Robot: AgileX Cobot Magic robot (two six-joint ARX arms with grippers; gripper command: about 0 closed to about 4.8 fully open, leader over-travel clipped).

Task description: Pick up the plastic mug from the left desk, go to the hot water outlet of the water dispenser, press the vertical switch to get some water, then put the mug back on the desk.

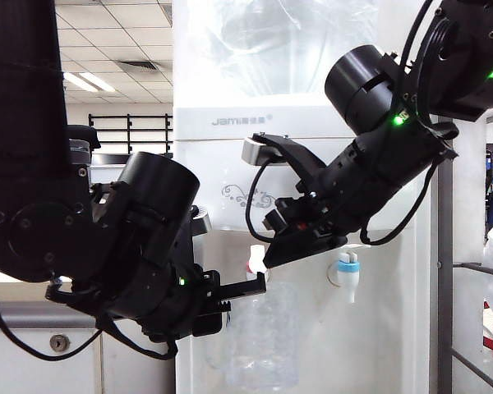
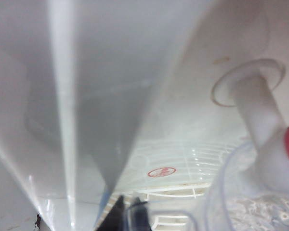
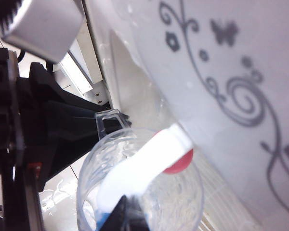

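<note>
Left gripper [image 1: 245, 289] jaws closed on thin loop handle of clear dimpled plastic mug [image 1: 263, 336], mug under red-collared white hot water outlet [image 1: 255, 261]. Right gripper [image 1: 271, 261] jaws shut, empty, tip at white vertical switch [image 3: 144, 168] over mug mouth. Tall white water dispenser [image 1: 230, 123] behind.

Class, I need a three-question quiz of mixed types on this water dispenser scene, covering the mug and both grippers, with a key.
1. True or false: the left gripper holds the clear dimpled plastic mug by its handle.
2. Which tap is the mug under? A) the red-collared white tap B) the blue-collared white tap
3. Fill in: the right gripper, shut, is at the white ______ of the red-collared tap.

Key: 1 true; 2 A; 3 lever.
</note>
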